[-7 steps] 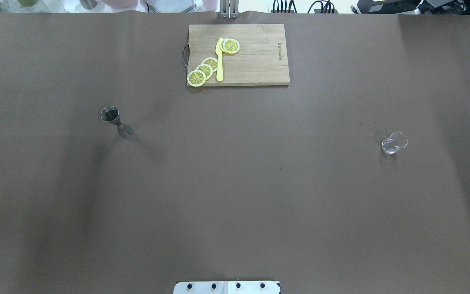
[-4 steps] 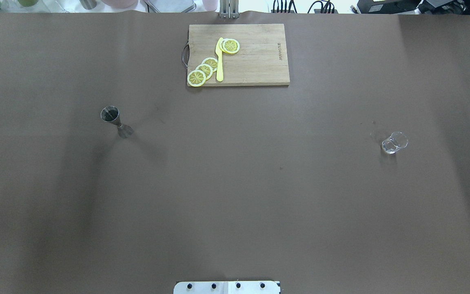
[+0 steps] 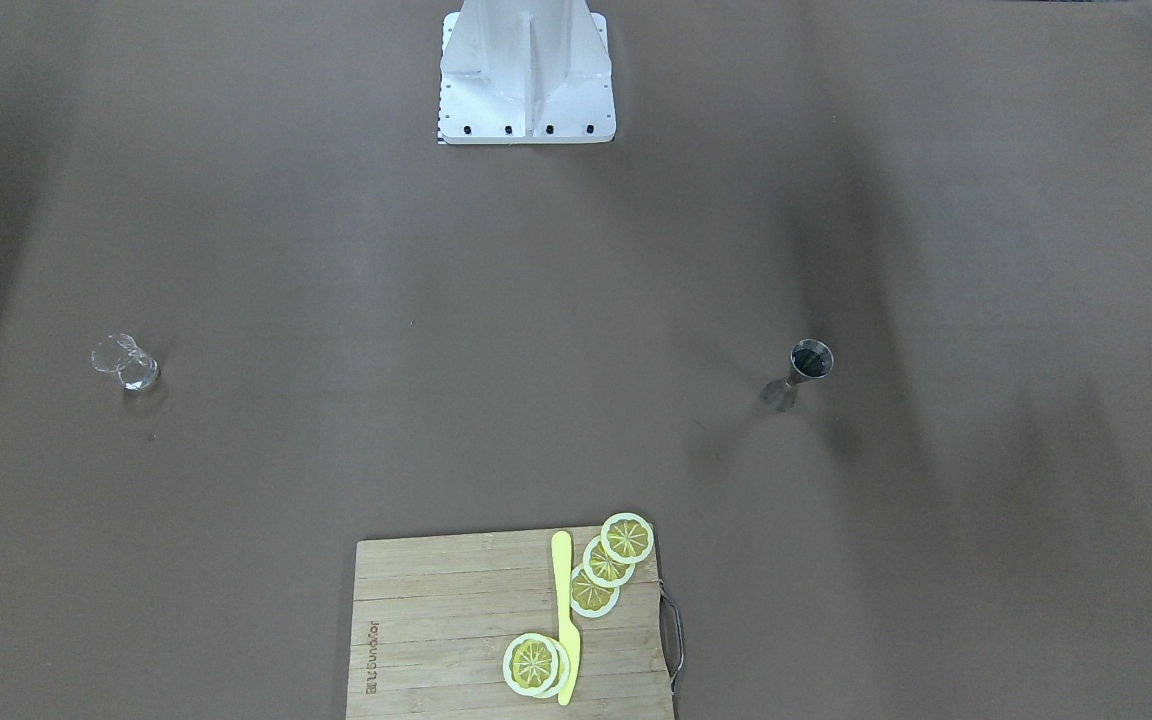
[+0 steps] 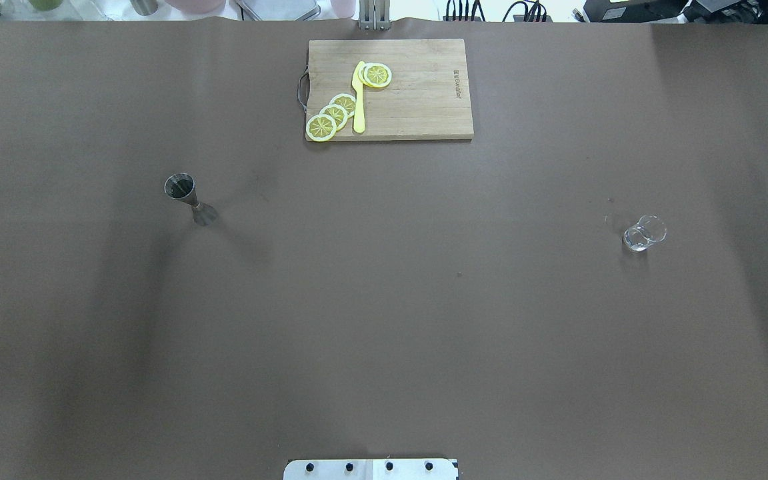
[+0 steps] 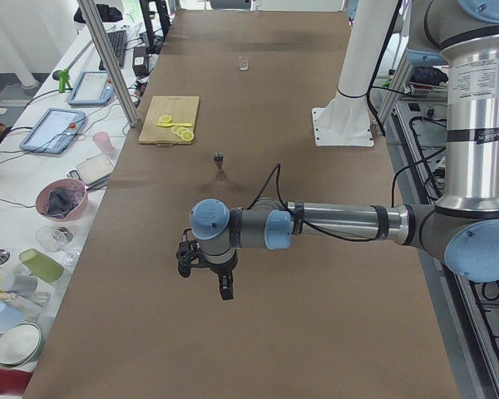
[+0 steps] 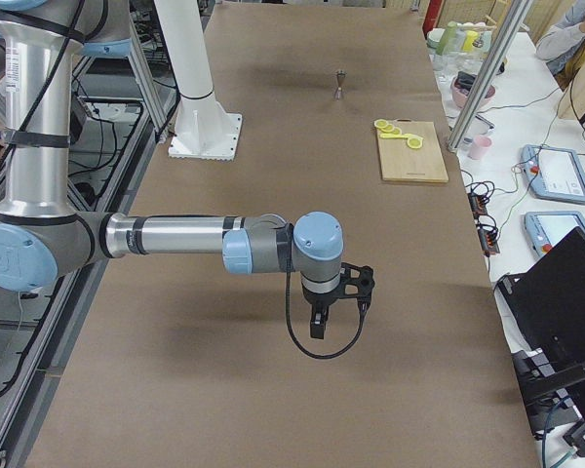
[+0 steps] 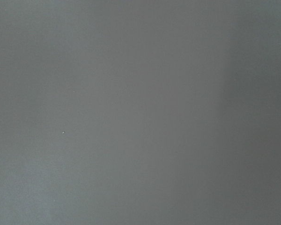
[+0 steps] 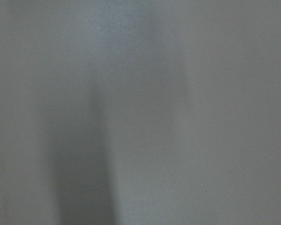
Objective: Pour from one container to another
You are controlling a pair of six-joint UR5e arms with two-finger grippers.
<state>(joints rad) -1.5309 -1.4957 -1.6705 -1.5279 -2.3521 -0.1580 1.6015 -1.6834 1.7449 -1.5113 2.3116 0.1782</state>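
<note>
The grey steel jigger (image 4: 189, 199) stands upright on the brown table at the robot's left, also in the front view (image 3: 802, 374) and the left side view (image 5: 219, 164). The small clear glass (image 4: 644, 233) stands far off on the right (image 3: 126, 364). No gripper shows in the overhead or front views. My left gripper (image 5: 225, 288) hangs over the table's left end, well short of the jigger. My right gripper (image 6: 317, 326) hangs over the right end. I cannot tell whether either is open or shut. Both wrist views show only bare table.
A wooden cutting board (image 4: 417, 100) with lemon slices (image 4: 334, 115) and a yellow knife (image 4: 359, 97) lies at the far middle edge. The robot's white base plate (image 4: 371, 469) sits at the near edge. Bowls and cups crowd a side bench (image 5: 33, 249).
</note>
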